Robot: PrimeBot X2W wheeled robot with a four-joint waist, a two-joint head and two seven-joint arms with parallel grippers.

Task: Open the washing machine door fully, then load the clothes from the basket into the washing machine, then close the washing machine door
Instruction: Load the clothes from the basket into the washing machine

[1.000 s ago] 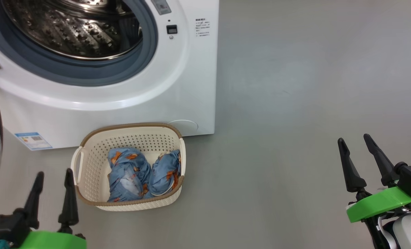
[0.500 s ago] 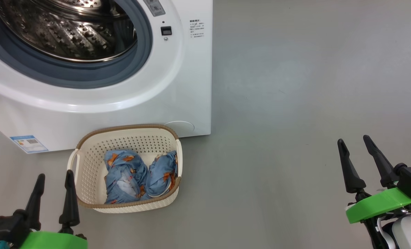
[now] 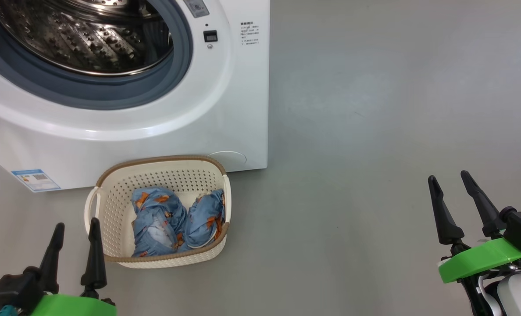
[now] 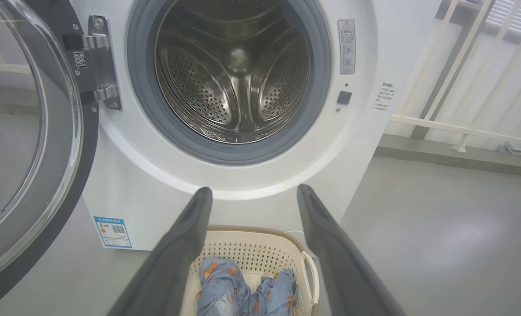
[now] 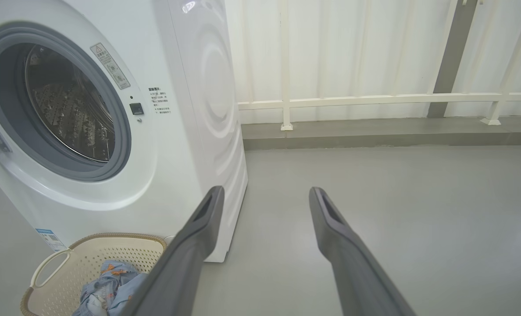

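In the perforated cream plastic basket [image 3: 113,206], two crumpled light-blue clothes [image 3: 160,219]

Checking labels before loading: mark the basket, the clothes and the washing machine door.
the basket [image 3: 112,211], head view, bare left inner wall.
the clothes [image 3: 157,215], head view, left bundle.
the washing machine door [image 4: 23,145], left wrist view, clear glass window.

A warning-triangle sticker [image 4: 346,46] and a QR-coded blue label [image 4: 112,231] are being carried by the washing machine [image 4: 124,184]. Their wording is being shown too small to read.
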